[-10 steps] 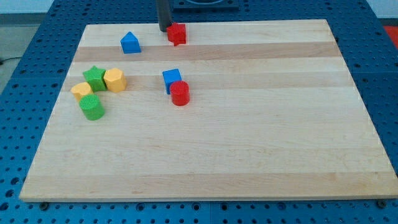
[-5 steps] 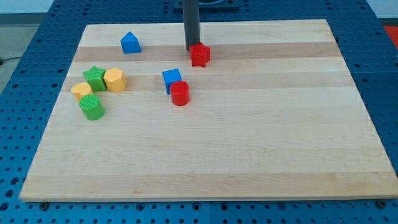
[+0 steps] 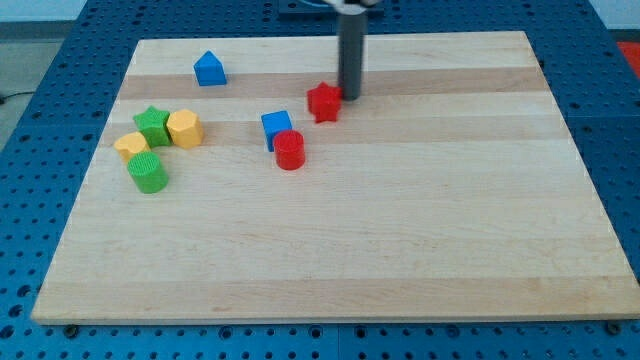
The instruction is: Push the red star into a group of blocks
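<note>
The red star (image 3: pixel 323 102) lies on the wooden board (image 3: pixel 420 220), a little above and to the right of a blue cube (image 3: pixel 277 126) and a red cylinder (image 3: pixel 289 150) that touch each other. My tip (image 3: pixel 351 97) is just to the right of the red star, touching or nearly touching its upper right side. The rod rises straight up out of the view's top.
At the view's left a green star (image 3: pixel 153 125), a yellow hexagonal block (image 3: pixel 184 128), a yellow block (image 3: pixel 130 146) and a green cylinder (image 3: pixel 148 172) sit clustered. A blue house-shaped block (image 3: pixel 209 69) stands alone near the top left.
The red star has slid from the top edge down and right, then slightly down. My tip moved from the star's upper left round to its right side.
</note>
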